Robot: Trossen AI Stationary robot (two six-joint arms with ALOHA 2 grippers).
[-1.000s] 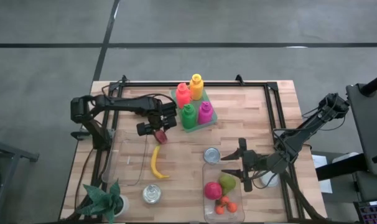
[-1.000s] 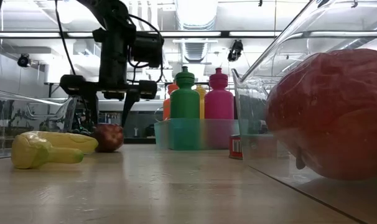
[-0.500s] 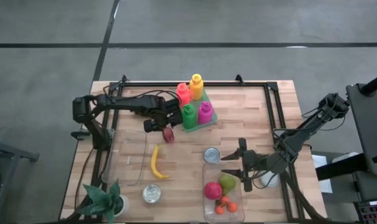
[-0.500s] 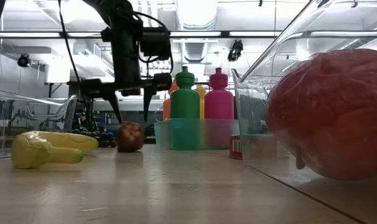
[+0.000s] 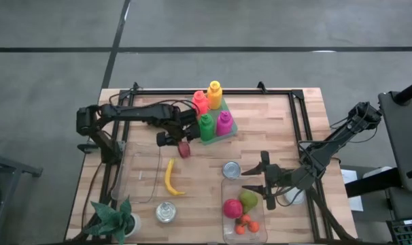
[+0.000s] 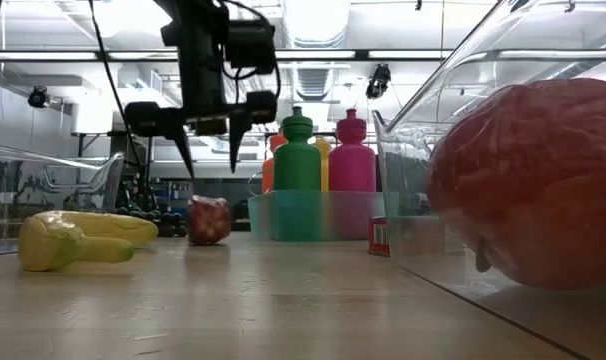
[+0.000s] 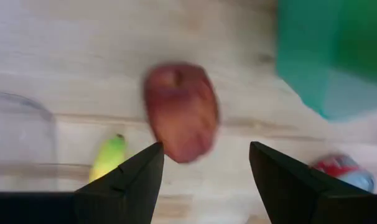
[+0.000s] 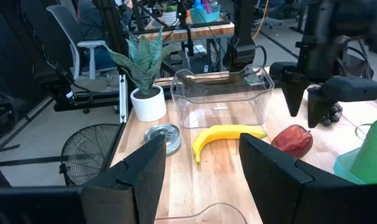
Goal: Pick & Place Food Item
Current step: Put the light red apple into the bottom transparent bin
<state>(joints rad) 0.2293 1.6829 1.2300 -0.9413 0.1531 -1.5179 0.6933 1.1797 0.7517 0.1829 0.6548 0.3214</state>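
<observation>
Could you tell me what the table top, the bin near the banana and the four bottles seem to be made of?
Table top: wood, matte, with visible plank seams and grain. Bin: clear plastic, probably; glossy, see-through walls. Bottles: likely plastic, smooth, solid bright colours with moulded caps.

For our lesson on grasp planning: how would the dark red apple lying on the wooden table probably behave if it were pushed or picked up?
The dark red apple looks rounded, so a push would probably roll it. It seems rigid and glossy, so it may slip between narrow fingers.
</observation>
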